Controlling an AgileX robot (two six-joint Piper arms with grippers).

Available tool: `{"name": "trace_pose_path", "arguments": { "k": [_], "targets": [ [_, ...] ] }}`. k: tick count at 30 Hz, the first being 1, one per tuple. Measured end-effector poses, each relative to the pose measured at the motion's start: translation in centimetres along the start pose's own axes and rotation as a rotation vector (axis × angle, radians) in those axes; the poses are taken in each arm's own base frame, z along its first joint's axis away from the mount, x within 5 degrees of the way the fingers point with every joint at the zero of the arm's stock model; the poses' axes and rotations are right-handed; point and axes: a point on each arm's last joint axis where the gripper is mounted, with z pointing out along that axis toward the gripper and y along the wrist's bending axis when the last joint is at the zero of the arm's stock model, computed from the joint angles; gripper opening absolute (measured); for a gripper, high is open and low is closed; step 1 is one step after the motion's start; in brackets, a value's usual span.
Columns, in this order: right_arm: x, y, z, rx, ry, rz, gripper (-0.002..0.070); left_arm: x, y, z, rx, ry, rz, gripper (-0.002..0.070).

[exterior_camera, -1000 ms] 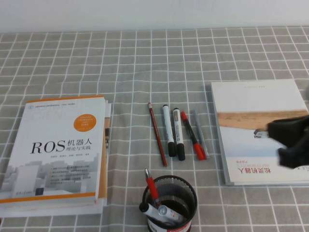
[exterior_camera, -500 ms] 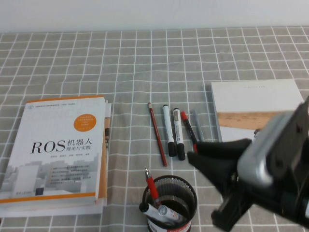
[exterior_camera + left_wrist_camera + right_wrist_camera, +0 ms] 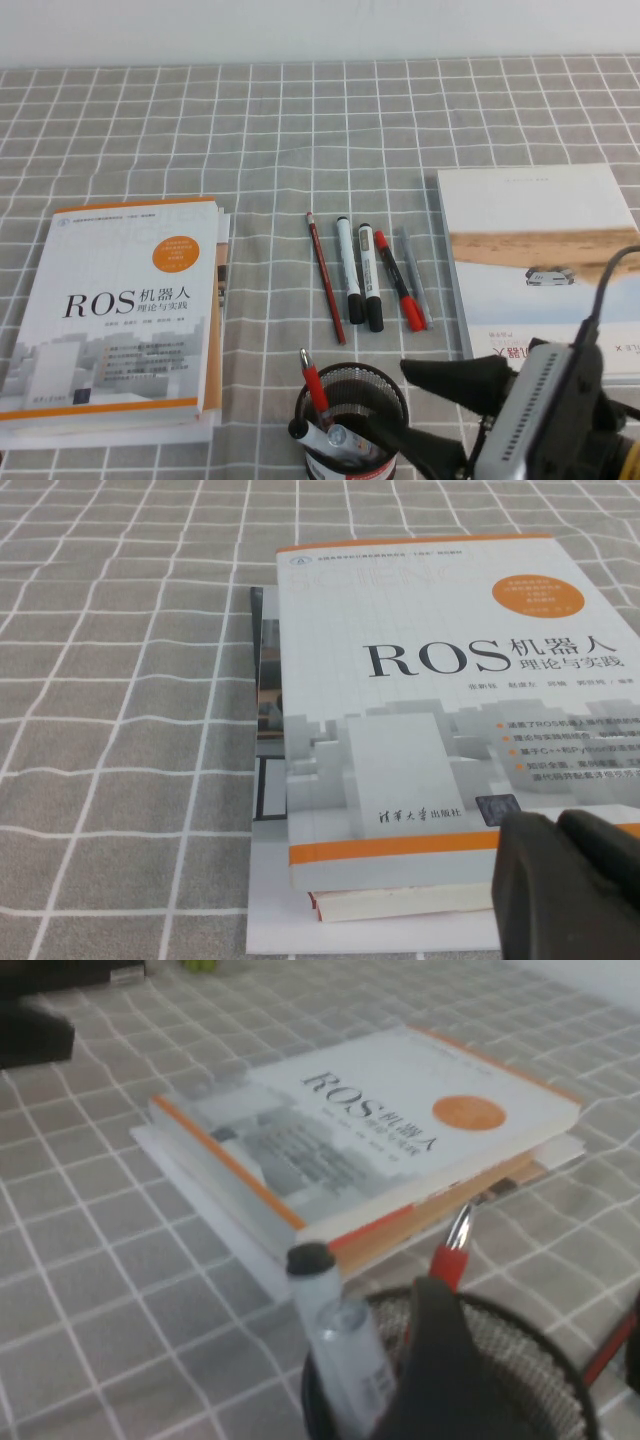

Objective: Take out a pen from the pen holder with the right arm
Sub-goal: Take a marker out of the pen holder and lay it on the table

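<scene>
The black mesh pen holder (image 3: 352, 382) stands at the table's front edge, and its rim (image 3: 520, 1332) also shows in the right wrist view. In it lean a red pen (image 3: 314, 384) (image 3: 450, 1257) and two markers, one with a black end and one with a clear end. My right gripper (image 3: 387, 397) (image 3: 540, 1360) is open just right of the holder, one finger (image 3: 436, 1360) reaching over the rim and holding nothing. In the left wrist view my left gripper (image 3: 572, 880) hovers shut over the near corner of the ROS book (image 3: 440, 720).
The ROS book (image 3: 120, 310) lies on a stack at the left. A white book (image 3: 535, 215) lies at the right. Between them lie a pencil (image 3: 326, 278), two black-capped markers (image 3: 350, 270) (image 3: 370, 278), a red pen (image 3: 398, 282) and a grey pen (image 3: 417, 278).
My right gripper came in from the right edge over the white book, dropped toward the holder and kept its fingers open. The pens and books have not moved.
</scene>
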Motion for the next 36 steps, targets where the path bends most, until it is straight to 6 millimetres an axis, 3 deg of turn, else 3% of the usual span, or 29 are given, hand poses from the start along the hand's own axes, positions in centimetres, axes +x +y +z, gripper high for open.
{"name": "trace_pose_path", "arguments": {
  "k": [14,36],
  "targets": [
    [2.9,1.6,2.8,-0.065,0.081,-0.016,0.0335,0.0,0.0,0.0,0.000,0.000,0.000,-0.0004],
    [2.1,1.5,3.7,-0.056,0.070,0.000,0.0335,0.0,0.0,0.0,0.000,0.000,0.000,-0.0004]
  ]
}}
